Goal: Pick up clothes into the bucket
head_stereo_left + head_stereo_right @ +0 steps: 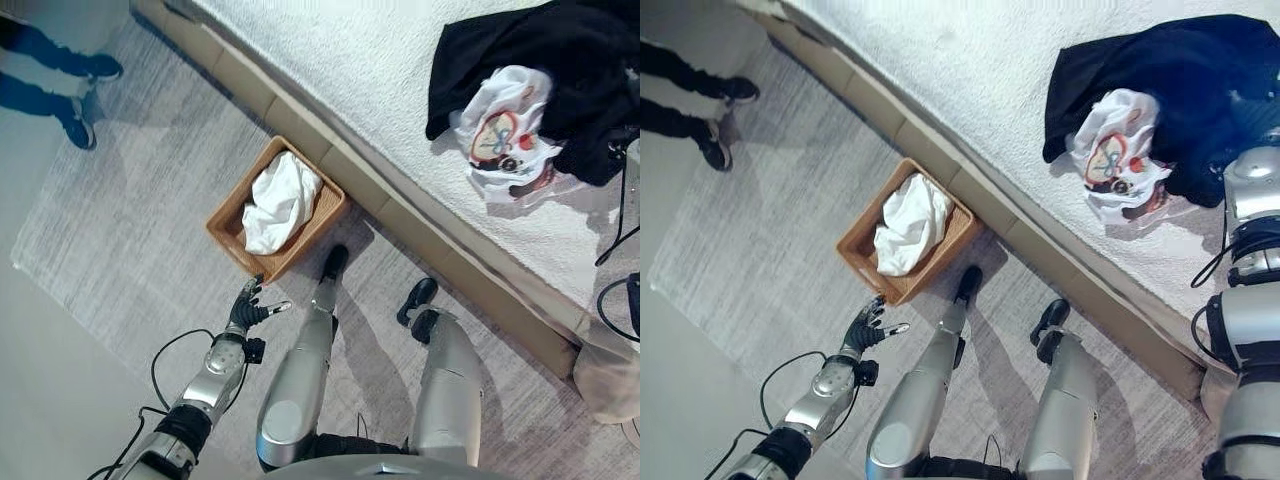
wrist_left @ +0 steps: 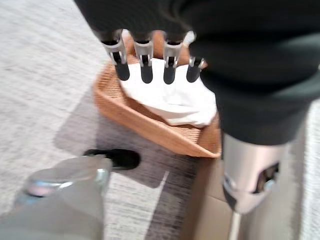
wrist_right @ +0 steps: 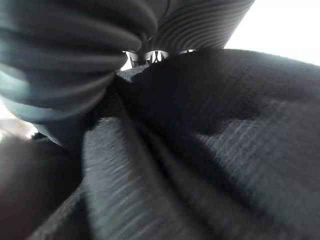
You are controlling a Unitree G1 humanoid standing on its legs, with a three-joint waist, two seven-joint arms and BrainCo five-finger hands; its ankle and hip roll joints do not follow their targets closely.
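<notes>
Holding L hand (image 1: 247, 308): fingers straight, nothing held, just beside basket (image 1: 229, 222)
R hand (image 3: 150, 56): buried in black garment (image 1: 560, 60); I can't tell grip
White cloth (image 1: 280, 200): inside basket
Printed shirt (image 1: 505, 130): on bed (image 1: 350, 60), well apart from basket
Person (image 1: 55, 70): on floor, beyond basket

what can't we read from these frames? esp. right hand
- Right hand: in its wrist view the fingers are buried in the black garment, so the grip is unreadable.
- Black garment: cut off by the left eye view's right edge.
- Basket floor: hidden under the white cloth.
</notes>
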